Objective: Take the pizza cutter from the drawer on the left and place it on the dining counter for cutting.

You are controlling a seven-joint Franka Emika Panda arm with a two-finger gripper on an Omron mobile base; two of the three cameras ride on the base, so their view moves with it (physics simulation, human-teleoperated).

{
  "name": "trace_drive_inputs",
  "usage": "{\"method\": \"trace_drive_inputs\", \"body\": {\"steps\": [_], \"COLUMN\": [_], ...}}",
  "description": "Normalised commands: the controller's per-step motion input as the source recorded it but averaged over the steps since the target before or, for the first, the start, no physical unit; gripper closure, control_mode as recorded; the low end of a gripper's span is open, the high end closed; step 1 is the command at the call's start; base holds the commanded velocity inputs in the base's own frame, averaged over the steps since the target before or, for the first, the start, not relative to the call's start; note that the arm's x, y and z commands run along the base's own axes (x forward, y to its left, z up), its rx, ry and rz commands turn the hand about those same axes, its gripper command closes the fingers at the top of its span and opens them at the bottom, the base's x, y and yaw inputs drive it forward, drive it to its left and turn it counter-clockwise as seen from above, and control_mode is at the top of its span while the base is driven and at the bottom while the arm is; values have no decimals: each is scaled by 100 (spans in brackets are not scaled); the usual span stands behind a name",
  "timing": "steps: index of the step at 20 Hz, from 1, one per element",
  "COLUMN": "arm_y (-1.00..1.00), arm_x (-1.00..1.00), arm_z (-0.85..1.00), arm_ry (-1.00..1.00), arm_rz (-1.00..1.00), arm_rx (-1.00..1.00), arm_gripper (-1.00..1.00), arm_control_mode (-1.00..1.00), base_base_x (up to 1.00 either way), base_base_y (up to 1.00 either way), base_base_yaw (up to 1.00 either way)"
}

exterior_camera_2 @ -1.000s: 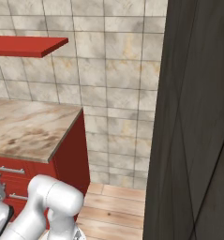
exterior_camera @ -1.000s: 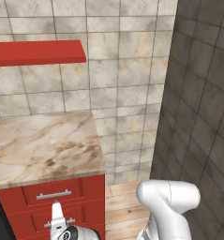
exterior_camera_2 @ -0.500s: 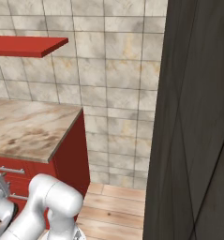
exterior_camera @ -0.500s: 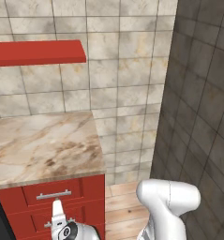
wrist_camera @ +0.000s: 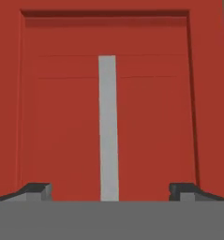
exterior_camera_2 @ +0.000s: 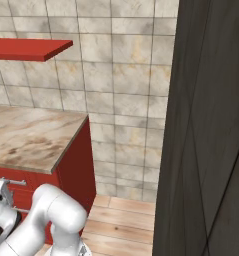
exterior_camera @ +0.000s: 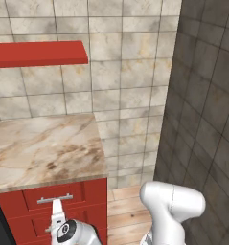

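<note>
Wall bench (exterior_camera: pixel 39 148): the marbled top is sitting over red cabinetry in a tiled corner, under a red shelf (exterior_camera: pixel 37 52) — this is the cabinet run, not the dining counter.
Drawer (wrist_camera: pixel 66 117): its red front is facing the hand camera squarely, closed, the top drawer just under the bench top.
Handle (wrist_camera: pixel 108 126): the silver bar is running straight up the middle of the hand view, so the hand is rolled across it; in the left base view it (exterior_camera: pixel 54 198) is lying level.
Gripper (wrist_camera: pixel 108 191): released, jaws standing wide, one dark tip on either side of the bar, nothing held.
Pizza cutter: presumably inside the closed drawer — hidden for now.
Step in hand: reaching for the handle to open the drawer.
Doing it well: I would be keeping the bar centred between the tips, easing forward until both pass it, closing firmly, then pulling straight back — no twisting.
</note>
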Motion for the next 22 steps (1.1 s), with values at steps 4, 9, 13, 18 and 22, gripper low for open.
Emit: {"method": "trace_drive_inputs", "body": {"steps": [4, 9, 13, 18, 22], "arm_y": [5, 0, 0, 0, 0], "arm_x": [31, 26, 23, 22, 23], "arm_z": [-13, -25, -29, -26, -24], "arm_ry": [0, 0, 0, 0, -3], "arm_rz": [0, 0, 0, 0, 0], "arm_rx": [0, 0, 0, 0, 0], "arm_gripper": [-100, -100, -100, -100, -100], "arm_control_mode": [-100, -100, -100, -100, -100], "base_base_x": [0, 0, 0, 0, 0], "base_base_y": [0, 0, 0, 0, 0], "base_base_yaw": [0, 0, 0, 0, 0]}}
